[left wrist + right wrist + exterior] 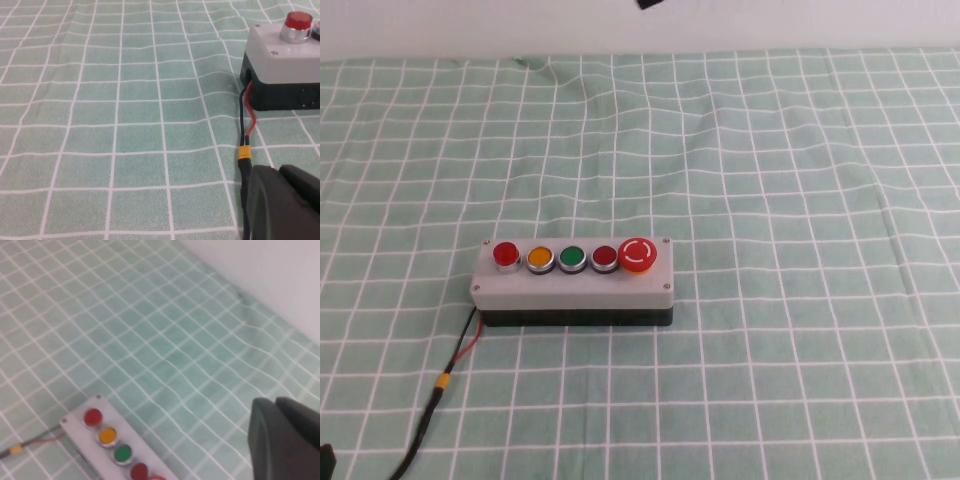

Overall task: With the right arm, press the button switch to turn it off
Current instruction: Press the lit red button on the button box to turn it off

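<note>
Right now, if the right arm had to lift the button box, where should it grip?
Probably the button box across its narrow depth, front and back walls, from above near the green button: it runs long sideways, the cable leaves its left end, the mushroom button stands tall at the right. The right gripper is raised, off the box; the left gripper sits low beside the cable.

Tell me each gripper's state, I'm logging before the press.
Left gripper, low by the cable: cannot tell.
Right gripper, above the button box: cannot tell.
</note>
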Controlling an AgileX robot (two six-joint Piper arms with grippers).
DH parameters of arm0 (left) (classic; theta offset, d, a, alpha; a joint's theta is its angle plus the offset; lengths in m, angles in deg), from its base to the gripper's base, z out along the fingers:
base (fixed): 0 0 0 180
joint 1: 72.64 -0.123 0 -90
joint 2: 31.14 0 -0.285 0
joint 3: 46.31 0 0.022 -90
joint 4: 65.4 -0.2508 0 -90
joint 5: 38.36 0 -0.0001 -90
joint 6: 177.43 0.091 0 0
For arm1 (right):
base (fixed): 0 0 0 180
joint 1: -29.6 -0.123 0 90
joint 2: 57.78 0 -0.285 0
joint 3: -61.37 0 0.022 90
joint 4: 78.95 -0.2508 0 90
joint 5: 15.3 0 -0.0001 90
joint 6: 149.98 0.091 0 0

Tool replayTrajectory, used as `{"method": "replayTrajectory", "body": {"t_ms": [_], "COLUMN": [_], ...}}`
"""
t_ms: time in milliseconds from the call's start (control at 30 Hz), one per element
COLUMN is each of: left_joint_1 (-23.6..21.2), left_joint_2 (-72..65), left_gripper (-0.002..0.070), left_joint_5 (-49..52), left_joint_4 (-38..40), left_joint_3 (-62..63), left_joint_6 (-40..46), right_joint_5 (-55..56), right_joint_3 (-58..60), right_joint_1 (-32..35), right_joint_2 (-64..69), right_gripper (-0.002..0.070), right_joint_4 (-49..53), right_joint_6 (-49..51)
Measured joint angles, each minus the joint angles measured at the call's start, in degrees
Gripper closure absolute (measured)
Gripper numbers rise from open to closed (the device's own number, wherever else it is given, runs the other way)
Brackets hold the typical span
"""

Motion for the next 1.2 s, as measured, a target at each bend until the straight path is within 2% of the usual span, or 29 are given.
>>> {"method": "replayTrajectory", "body": {"t_ms": [200, 500, 733, 933, 1200], "left_joint_1": [0.00, 0.00, 0.00, 0.00, 0.00], "left_joint_2": [0.00, 0.00, 0.00, 0.00, 0.00], "left_gripper": [0.0678, 0.0678, 0.0678, 0.0678, 0.0678], "left_joint_5": [0.00, 0.00, 0.00, 0.00, 0.00], "left_joint_4": [0.00, 0.00, 0.00, 0.00, 0.00], "left_joint_3": [0.00, 0.00, 0.00, 0.00, 0.00], "left_joint_6": [0.00, 0.00, 0.00, 0.00, 0.00], "right_joint_5": [2.38, 21.34, 31.43, 32.21, 24.26], "right_joint_3": [12.37, 47.52, 71.90, 81.99, 83.55], "right_joint_1": [0.83, 1.03, 1.08, 1.08, 1.08], "right_joint_2": [-8.60, -29.04, -46.01, -57.37, -61.71], "right_gripper": [0.0688, 0.0688, 0.0688, 0.0688, 0.0688], "right_joint_4": [5.05, 5.95, 5.68, 4.99, 4.99], "right_joint_6": [3.37, 11.99, 13.05, 13.40, 13.40]}}
